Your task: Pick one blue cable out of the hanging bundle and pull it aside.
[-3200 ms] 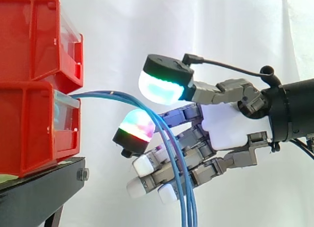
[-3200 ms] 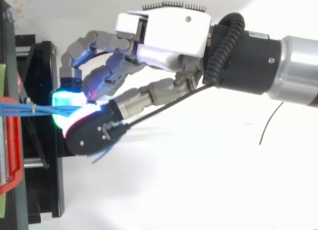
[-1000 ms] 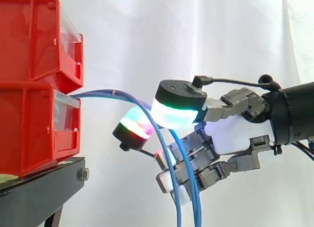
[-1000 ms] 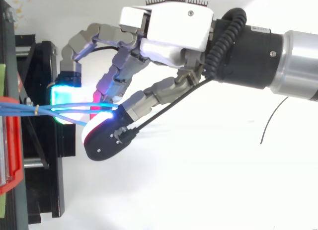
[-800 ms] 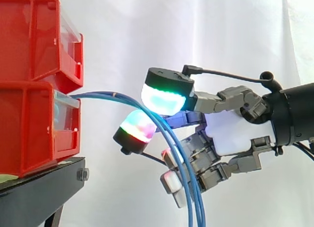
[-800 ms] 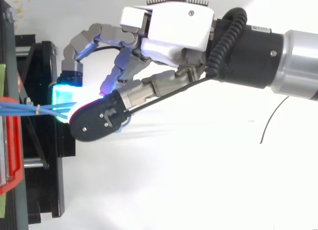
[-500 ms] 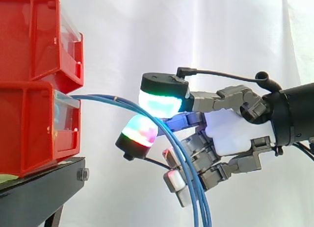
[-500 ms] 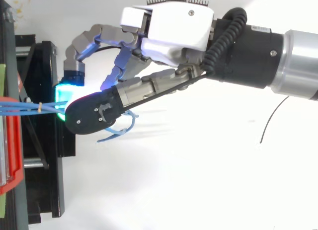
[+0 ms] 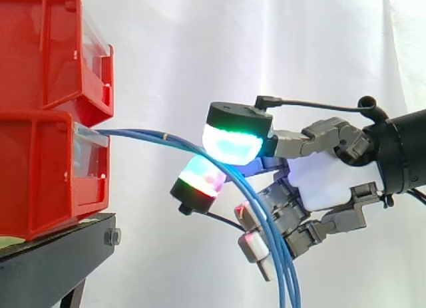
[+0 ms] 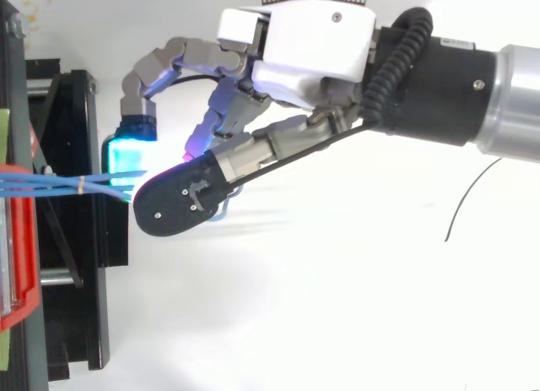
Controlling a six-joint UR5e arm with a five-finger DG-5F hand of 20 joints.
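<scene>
Hand (image 9: 327, 183) centre-right, fingers curled, two glowing pads (image 9: 231, 140) closed above and below the blue cables (image 9: 152, 134). The cables arc from the red bins (image 9: 46, 142) at left down to the bottom edge. Risk: several strands seem to sit between the pads, so a pull likely drags the whole bundle, or they slip free. Bins and black stand (image 9: 56, 251) close at left; open room right and below.

small wrist label (image 10: 445, 43), print unreadable

This looks like a robot lab. A white curtain (image 9: 200, 48) hangs behind red bins (image 9: 46, 108) on a black stand (image 9: 53, 255). A robot hand (image 9: 326, 180) is there too.
</scene>
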